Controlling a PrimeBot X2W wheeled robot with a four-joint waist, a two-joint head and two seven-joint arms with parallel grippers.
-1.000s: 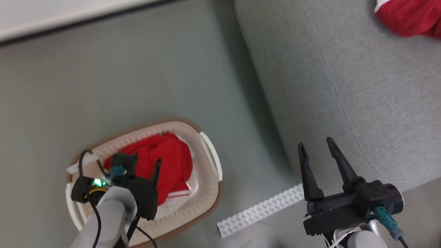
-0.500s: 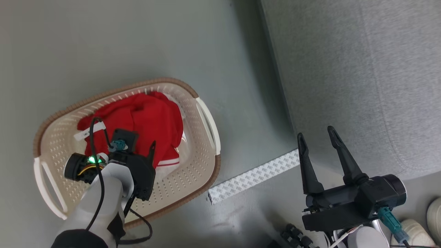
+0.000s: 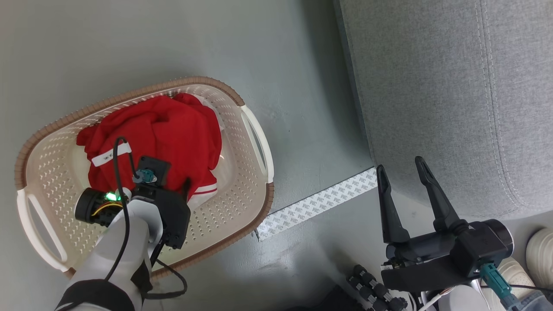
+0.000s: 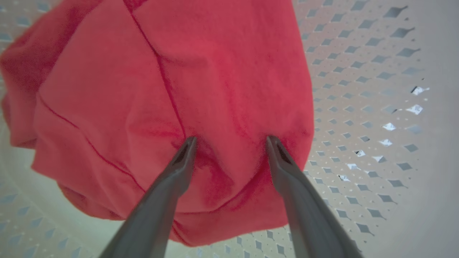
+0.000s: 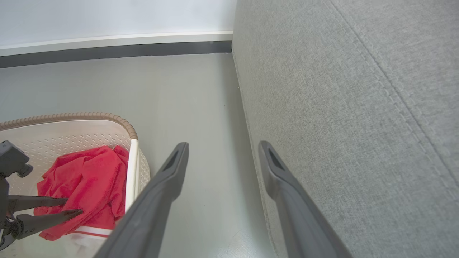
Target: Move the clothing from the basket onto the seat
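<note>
L gripper (image 4: 231, 141) down in basket (image 3: 242, 190), jaws wide, gripping nothing.
Its 2 fingertips (image 4: 186, 147) press into the red clothing (image 3: 160, 138) bunched inside the basket; R gripper (image 3: 399, 166) is wide open, empty, over floor (image 3: 173, 43) beside the grey seat (image 3: 432, 86).

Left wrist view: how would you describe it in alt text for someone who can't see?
The left gripper, its two dark fingers spread open, presses its tips into a crumpled red shirt lying in a cream perforated laundry basket.
</note>
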